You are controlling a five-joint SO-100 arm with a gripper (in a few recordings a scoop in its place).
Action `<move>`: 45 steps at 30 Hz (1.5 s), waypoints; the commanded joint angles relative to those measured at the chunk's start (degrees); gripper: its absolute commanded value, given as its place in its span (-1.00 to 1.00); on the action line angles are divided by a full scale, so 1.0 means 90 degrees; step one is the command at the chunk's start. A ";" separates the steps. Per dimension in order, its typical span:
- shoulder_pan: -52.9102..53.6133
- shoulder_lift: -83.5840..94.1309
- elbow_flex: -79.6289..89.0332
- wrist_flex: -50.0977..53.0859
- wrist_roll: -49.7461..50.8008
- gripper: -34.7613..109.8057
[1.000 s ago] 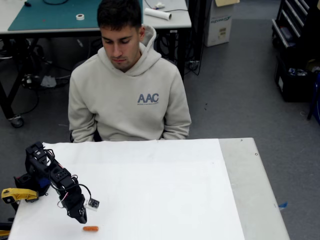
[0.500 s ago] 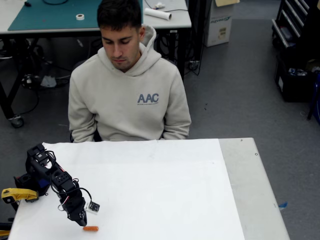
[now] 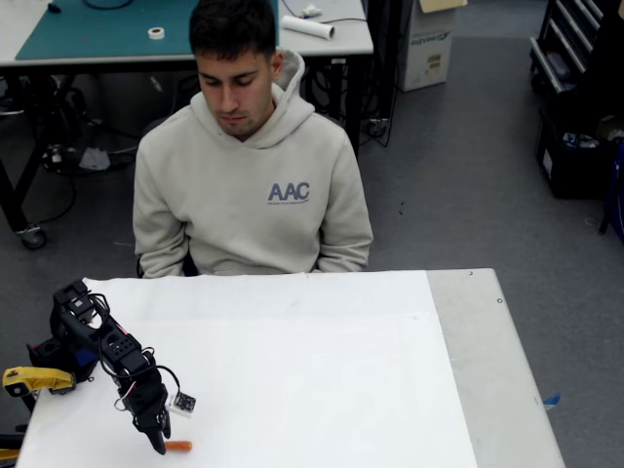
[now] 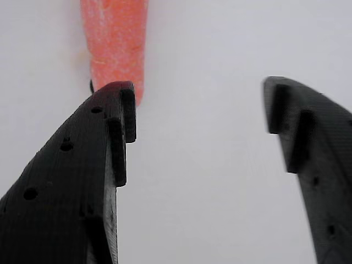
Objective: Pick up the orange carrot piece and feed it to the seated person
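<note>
The orange carrot piece (image 3: 178,446) lies on the white table sheet near the front left edge. My black gripper (image 3: 157,444) is lowered right at its left end. In the wrist view the gripper (image 4: 201,110) stands open, and the carrot piece (image 4: 114,44) lies beyond the left fingertip (image 4: 124,104), which covers its near end; nothing sits between the fingers. The seated person (image 3: 249,166), in a beige hoodie with "AAC" on the chest, sits behind the far side of the table, looking down.
The white sheet (image 3: 322,380) covers most of the table, with a bare grey strip (image 3: 497,380) on the right. A yellow tool handle (image 3: 34,378) sticks out beside my arm's base at the left edge. A workbench (image 3: 97,34) stands behind the person.
My gripper has dropped lower and nearer the front edge, down to the carrot piece's left end. The carrot piece and the person have stayed put.
</note>
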 commanded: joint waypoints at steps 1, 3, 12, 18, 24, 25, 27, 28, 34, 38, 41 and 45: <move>-0.0107 0.0283 -0.0303 0.0010 -0.0098 -0.22; -0.0215 0.0283 -0.0166 0.0010 -0.0098 -0.22; -0.0244 0.0283 0.0078 0.0010 -0.0146 -0.22; -0.0166 0.0273 0.0059 0.0010 -0.0156 -0.22; -0.0156 -0.0107 0.0020 0.0000 -0.0166 -0.22; -0.0146 -0.0166 0.0020 -0.0010 -0.0166 -0.22; -0.0146 -0.0254 0.0020 -0.0137 -0.0166 -0.22; -0.0146 -0.0273 0.0020 -0.0215 -0.0166 -0.22; -0.0146 -0.0439 0.0088 -0.0723 -0.0166 -0.24; -0.0137 -0.0576 0.0146 -0.0840 -0.0166 -0.29; -0.0137 -0.0723 0.0156 -0.0820 -0.0166 -0.31; -0.0137 -0.0840 0.0156 -0.0820 -0.0166 -0.33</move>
